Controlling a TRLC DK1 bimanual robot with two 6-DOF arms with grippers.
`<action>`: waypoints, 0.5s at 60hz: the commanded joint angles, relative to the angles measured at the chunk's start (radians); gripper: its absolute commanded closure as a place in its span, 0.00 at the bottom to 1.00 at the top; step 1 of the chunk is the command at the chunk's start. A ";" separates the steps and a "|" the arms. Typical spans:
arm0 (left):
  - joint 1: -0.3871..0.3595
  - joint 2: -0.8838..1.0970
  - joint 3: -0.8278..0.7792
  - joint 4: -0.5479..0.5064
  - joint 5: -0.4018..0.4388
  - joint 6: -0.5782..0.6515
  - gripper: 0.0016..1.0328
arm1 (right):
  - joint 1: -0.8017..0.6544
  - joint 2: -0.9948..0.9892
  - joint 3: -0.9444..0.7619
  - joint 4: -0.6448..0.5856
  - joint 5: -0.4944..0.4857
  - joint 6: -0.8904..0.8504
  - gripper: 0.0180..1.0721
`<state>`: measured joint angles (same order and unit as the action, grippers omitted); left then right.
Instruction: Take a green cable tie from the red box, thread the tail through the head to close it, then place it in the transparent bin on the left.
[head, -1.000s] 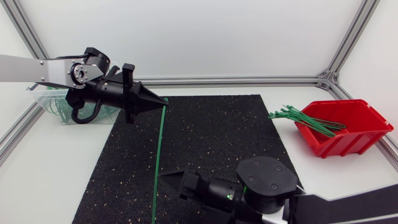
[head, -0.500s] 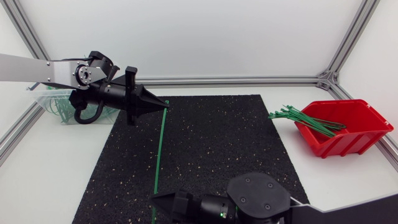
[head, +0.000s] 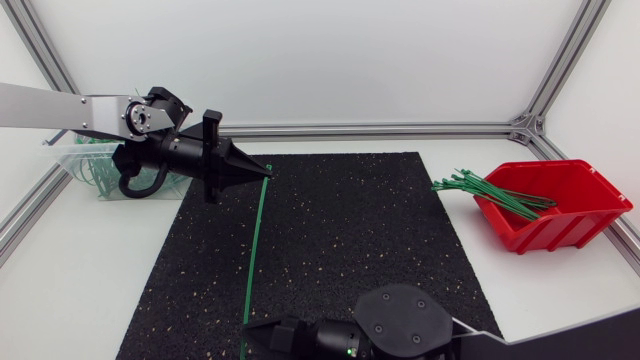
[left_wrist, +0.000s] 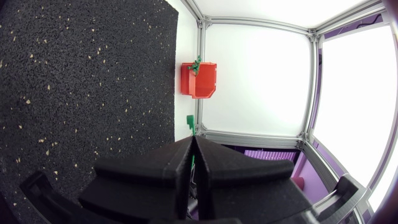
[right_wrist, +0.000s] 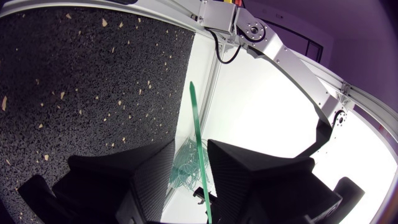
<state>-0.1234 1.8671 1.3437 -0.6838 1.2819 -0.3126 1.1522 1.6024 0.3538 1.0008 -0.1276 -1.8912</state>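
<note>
The left gripper (head: 260, 166), in the upper left of the head view, is pinched tight on the thin green plastic cable tie (head: 255, 245), close to its head end. The tie runs straight down the picture, across the black speckled rubber mat (head: 350, 230), to the right gripper (head: 250, 330) at the lower edge. In the right wrist view that gripper's 2 fingers stand apart. The tie sits in the gap between them, so it is not squeezed there. The red plastic box (head: 560, 228), with more ties in it, sits at the right. The clear plastic bin (head: 78, 170) is behind the left arm, in the upper left.

The right gripper looks very near the tail tip. If it goes any farther, I think the tail could slip out of the gap and drop. Then there would be nothing held to bend round to the head. If it shuts and tugs hard, the tie could slide out of the left gripper.

Since 2 seconds ago, the right gripper has slid down along the tie to the lower edge of the picture. The left gripper and the tie have hardly moved.
</note>
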 joint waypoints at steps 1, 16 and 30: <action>-0.004 0.029 0.025 -0.014 0.008 0.024 0.97 | 0.007 0.010 0.028 0.021 0.003 0.004 0.62; -0.005 0.037 0.029 -0.025 0.008 0.037 0.97 | 0.009 0.024 0.027 0.022 0.002 0.017 0.64; -0.007 0.040 0.035 -0.068 0.010 0.073 0.97 | 0.003 0.059 0.047 0.022 0.002 0.017 0.72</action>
<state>-0.1257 1.8824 1.3548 -0.7326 1.2819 -0.2638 1.1530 1.6386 0.3767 1.0073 -0.1276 -1.8816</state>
